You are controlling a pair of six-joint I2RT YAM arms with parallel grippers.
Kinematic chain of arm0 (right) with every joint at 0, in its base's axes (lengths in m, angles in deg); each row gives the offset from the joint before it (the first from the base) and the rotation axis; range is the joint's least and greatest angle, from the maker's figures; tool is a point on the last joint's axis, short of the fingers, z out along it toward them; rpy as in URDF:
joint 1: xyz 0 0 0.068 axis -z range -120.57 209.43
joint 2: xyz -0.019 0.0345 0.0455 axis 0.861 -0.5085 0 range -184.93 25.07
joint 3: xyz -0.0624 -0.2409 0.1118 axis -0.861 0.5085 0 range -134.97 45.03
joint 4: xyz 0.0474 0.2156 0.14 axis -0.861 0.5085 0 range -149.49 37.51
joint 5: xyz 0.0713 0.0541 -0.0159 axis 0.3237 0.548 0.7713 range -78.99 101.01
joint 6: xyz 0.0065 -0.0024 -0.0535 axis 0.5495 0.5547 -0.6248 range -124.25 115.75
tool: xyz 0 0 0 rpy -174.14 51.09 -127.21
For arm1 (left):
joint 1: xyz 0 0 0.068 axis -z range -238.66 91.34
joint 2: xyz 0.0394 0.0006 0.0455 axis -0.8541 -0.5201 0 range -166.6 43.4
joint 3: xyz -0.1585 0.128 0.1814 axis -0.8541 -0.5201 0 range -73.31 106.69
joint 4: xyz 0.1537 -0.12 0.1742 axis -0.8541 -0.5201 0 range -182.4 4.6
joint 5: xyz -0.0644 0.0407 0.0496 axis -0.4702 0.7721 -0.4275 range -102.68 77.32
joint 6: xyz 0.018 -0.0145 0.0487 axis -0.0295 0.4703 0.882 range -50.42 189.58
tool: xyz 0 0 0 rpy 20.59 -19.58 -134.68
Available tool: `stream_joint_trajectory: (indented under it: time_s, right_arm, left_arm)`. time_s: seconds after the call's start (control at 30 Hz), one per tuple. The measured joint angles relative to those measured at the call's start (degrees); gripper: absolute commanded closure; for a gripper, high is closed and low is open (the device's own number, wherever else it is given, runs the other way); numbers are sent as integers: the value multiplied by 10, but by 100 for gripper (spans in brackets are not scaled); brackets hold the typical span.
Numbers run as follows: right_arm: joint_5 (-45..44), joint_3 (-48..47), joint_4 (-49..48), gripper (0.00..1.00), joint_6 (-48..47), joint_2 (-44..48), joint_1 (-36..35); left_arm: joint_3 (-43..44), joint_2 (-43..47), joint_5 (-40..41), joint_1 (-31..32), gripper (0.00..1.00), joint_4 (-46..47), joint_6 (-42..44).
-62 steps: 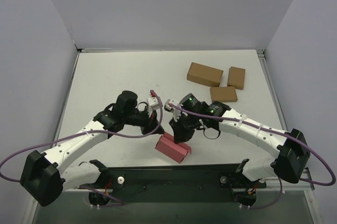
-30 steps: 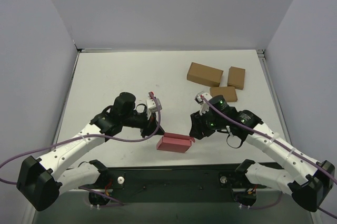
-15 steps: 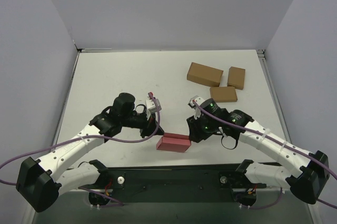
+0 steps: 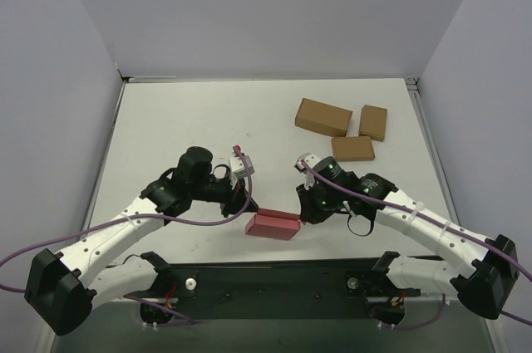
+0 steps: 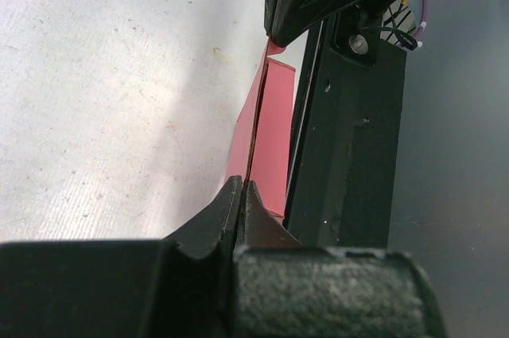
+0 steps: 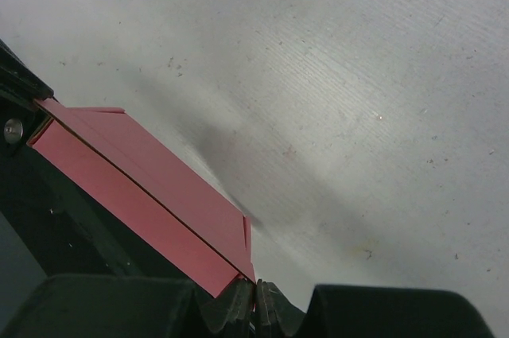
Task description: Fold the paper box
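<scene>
Paper box (image 4: 273,225) has its ends clamped in left gripper (image 4: 248,210) and right gripper (image 4: 301,216).

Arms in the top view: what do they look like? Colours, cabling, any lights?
The left arm and right arm match: white links with chunky black joint housings. A purple cable loops loosely along each arm. Small green lights glow on the right arm's black wrist section. In the left wrist view the fingers are matte black and taper to pointed tips.
</scene>
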Motion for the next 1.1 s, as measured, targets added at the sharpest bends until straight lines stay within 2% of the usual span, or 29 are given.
stream_joint_trajectory:
  time_s: [0.7, 1.1]
  right_arm:
    - [-13, 0, 0, 81, 5, -5, -6]
    - [-18, 0, 0, 87, 6, -5, -6]
  left_arm:
    - [-3, 4, 3, 0, 100, 2, 0]
    - [-3, 5, 3, 0, 100, 2, 0]
